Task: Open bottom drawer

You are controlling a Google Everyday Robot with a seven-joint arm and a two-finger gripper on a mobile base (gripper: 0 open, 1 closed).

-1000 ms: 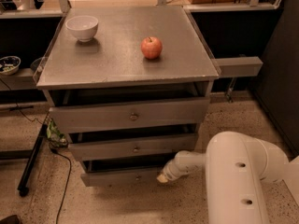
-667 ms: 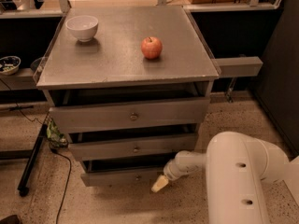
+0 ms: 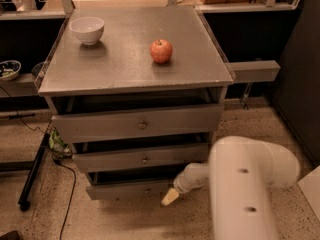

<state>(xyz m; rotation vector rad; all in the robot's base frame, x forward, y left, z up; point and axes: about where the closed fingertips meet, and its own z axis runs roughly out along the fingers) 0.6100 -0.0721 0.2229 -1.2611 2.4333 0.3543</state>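
hand (image 3: 170,196) hangs just beside bottom drawer (image 3: 125,190), the lowest of three.

Bare floor (image 3: 120,219) in front of the bottom drawer (image 3: 125,190), free for passing. Close above, the middle drawer (image 3: 115,160), only a narrow dark gap between. At right, gripper (image 3: 170,196) just beside the drawer front, bulky white arm (image 3: 245,194) behind it. At left, black stand leg (image 3: 32,176) and cable (image 3: 67,194) on the floor.
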